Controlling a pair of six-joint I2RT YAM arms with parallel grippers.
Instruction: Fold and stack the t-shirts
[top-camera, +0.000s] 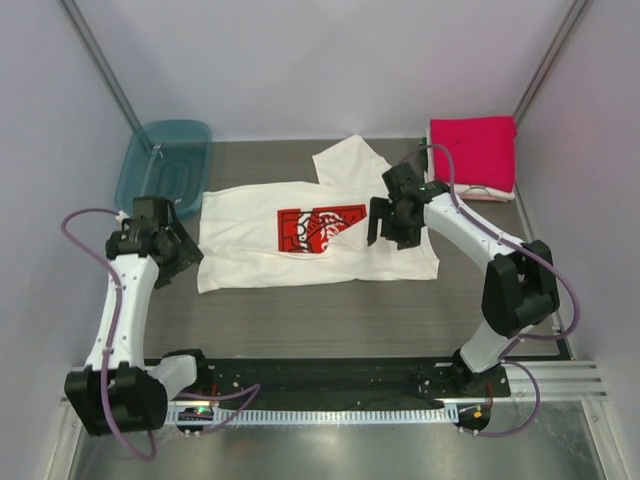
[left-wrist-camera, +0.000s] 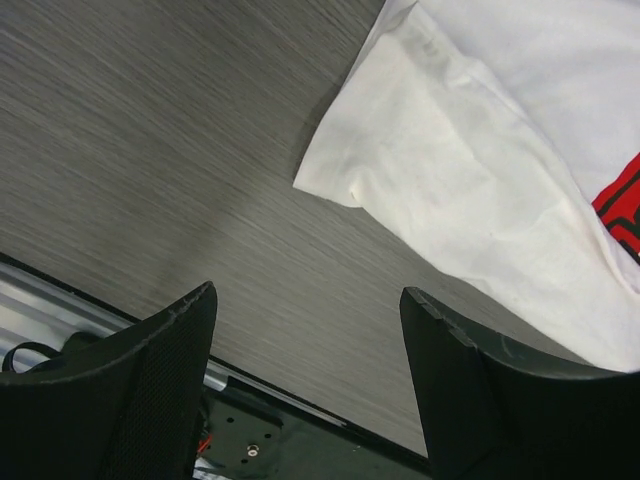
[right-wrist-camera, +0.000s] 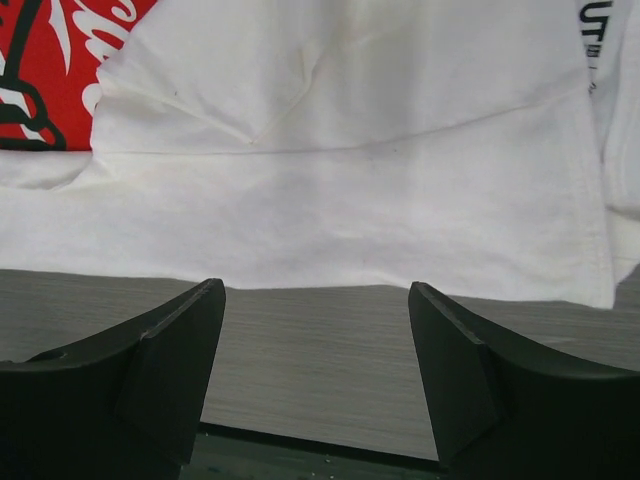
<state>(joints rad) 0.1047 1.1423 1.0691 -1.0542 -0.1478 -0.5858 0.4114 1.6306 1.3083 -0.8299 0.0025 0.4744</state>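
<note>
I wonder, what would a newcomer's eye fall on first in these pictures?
The cream-white t-shirt with its red-and-black print lies spread in the middle. A folded pinkish-red t-shirt sits at the far right corner, a teal tub at the far left. The left tool and the right tool stand open, holding nothing.

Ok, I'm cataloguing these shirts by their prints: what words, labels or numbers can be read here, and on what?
"UT": black letters on the cream-white t-shirt, cut off at the right wrist view's edge; smaller marks beneath unreadable.
White script in the red-and-black chest print: cropped and too blurred to read.
No other text visible.
</note>
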